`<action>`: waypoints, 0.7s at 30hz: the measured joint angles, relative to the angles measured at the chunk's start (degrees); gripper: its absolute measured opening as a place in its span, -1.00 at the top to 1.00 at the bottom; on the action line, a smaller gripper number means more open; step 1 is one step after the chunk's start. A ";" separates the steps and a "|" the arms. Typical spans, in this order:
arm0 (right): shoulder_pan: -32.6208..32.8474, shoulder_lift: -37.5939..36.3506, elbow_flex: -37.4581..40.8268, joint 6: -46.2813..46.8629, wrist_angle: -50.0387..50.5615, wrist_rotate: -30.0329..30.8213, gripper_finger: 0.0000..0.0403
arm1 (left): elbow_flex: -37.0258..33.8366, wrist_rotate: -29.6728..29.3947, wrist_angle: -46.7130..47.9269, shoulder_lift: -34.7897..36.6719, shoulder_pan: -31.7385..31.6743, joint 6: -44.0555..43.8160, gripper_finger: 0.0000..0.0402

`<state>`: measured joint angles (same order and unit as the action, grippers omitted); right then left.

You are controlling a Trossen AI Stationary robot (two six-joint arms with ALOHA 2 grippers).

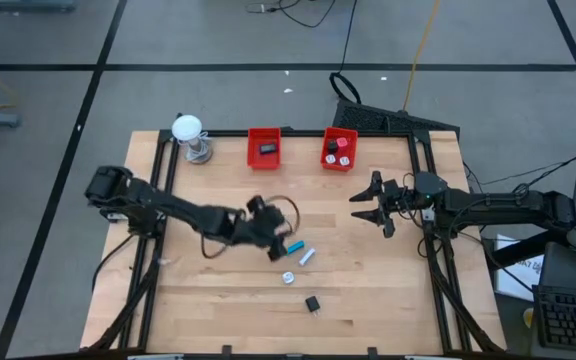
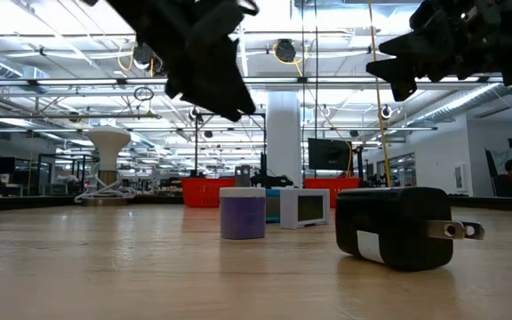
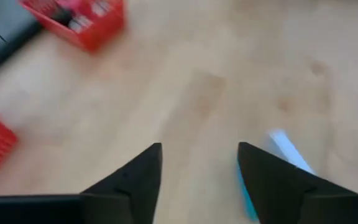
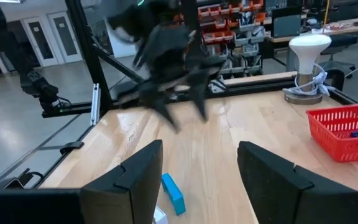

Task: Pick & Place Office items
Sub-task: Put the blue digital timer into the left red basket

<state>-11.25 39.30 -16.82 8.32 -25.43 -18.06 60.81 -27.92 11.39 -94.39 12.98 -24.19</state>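
Left claw (image 1: 276,243) spread and empty, raised near the small cyan plastic bar (image 1: 294,247) on the wooden table (image 1: 368,290). Probably light, rigid, slick: best pinched across the narrow sides. Right claw (image 1: 366,206) spread, waiting well apart.

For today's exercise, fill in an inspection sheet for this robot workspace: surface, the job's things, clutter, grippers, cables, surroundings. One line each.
Surface: wooden table, dark frame rails along its sides.
Job's things: cyan piece, pale blue piece, white round piece and black plug cube loose mid-table; more small pieces sit in two red bins at the back edge.
Clutter: white bulb on a metal stand, back left corner.
Grippers: left gripper raised near the cyan piece, fingers open, empty; right gripper raised at the right side, open, empty.
Cables: loop on the left arm's wrist; leads on the floor behind.
Surroundings: grey floor with dark lines; keyboard at right.
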 joint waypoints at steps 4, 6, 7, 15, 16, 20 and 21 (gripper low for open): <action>0.00 -0.01 0.00 0.00 -0.09 0.00 0.03 | 6.90 3.83 5.97 -6.28 2.77 -1.66 -0.28; 0.00 0.01 0.00 0.00 -0.11 0.00 0.03 | 9.07 3.78 6.06 -8.85 3.47 -1.61 -0.33; 0.00 -0.01 0.00 0.00 -0.28 0.00 0.03 | 9.63 3.08 6.13 -9.99 3.76 -1.65 -0.35; 0.00 0.01 0.00 0.02 0.41 0.00 0.03 | 9.98 6.40 5.38 -16.52 3.73 -5.52 -0.34; 0.00 -0.01 0.00 0.02 0.39 0.00 0.03 | 9.98 6.96 5.32 -17.05 3.66 -6.06 -0.33; 0.00 -0.01 0.00 0.00 0.40 0.00 0.03 | 9.98 7.41 5.88 -17.92 3.67 -7.08 -0.27; 0.00 -0.01 0.00 0.00 0.40 0.00 0.03 | 9.98 7.36 6.35 -17.92 3.67 -7.12 -0.26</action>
<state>-11.25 39.29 -16.82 8.32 -25.03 -18.06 70.78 -20.56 17.75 -112.31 16.64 -31.31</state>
